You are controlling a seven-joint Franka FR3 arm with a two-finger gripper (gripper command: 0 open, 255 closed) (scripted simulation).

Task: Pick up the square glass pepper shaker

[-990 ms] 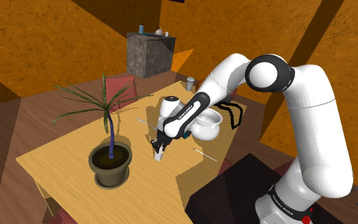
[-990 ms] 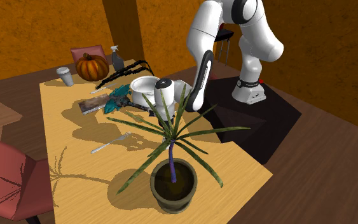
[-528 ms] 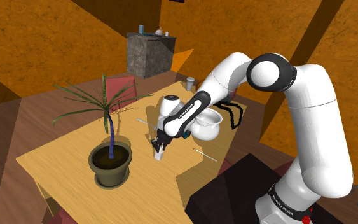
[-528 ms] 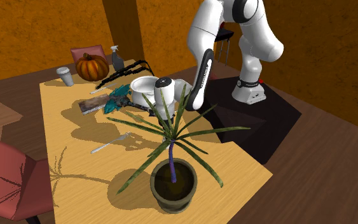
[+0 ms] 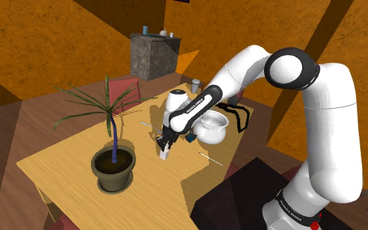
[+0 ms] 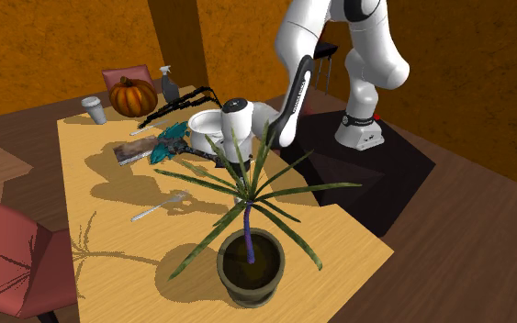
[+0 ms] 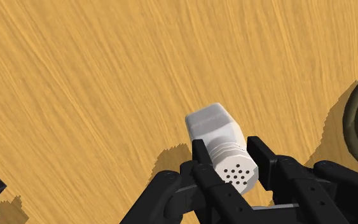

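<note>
centrally, a wooden table is seen, with a potted plant of long thin leaves stood on it. the white arm is stretched towards the plant from the shoulder view's right. a white bowl is set farther from the plant, behind the forearm. near the plant's pot, the black gripper is clamped on the perforated cap end of the white square pepper shaker, which is held tilted over the table.

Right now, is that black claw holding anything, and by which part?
Yes: the gripper clasps the white pepper shaker by its perforated cap end, pressed from both sides; its square body sticks out beyond the grip.
</note>
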